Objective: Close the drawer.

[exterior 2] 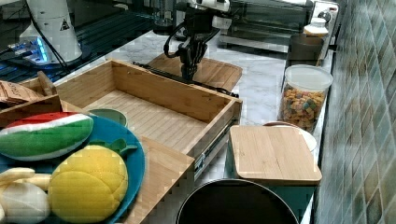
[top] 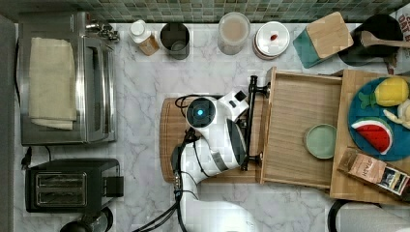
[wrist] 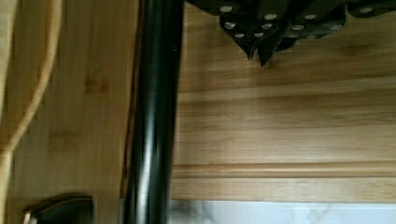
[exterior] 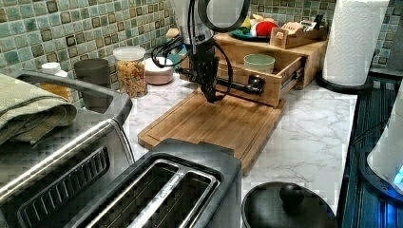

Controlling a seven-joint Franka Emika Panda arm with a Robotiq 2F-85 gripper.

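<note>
The drawer (top: 300, 128) stands pulled out of its bamboo cabinet (top: 370, 140) at the top view's right, open over the marble worktop (top: 140, 121). Its front panel faces the top view's left. The long black bar handle (top: 251, 123) runs across that front, up and down in the top view, carried on two posts. A pale green bowl (top: 320, 141) sits inside the drawer near the cabinet end; the rest of the slatted floor is bare.

The gripper (exterior: 212, 97) hangs above the wooden cutting board (exterior: 214, 126), on the handle's outer side and close beside the bar. In the wrist view the fingers (wrist: 265, 49) are drawn together to a narrow point, holding nothing, with the bar alongside them and a gap of board between.

The cutting board lies flat against the drawer front and extends to the top view's left, away from the cabinet. In the left view, bare marble lies to the right of the board.

In the right view, a metal slide rail (exterior 2: 212, 147) shows along the drawer's side wall. Beside that wall stand a teal box with a wooden lid (exterior 2: 273, 154) and a jar of coloured cereal (exterior 2: 303, 98), the box just beside the rail.

A blue plate of toy fruit (top: 382, 118) rests on the cabinet top.
</note>
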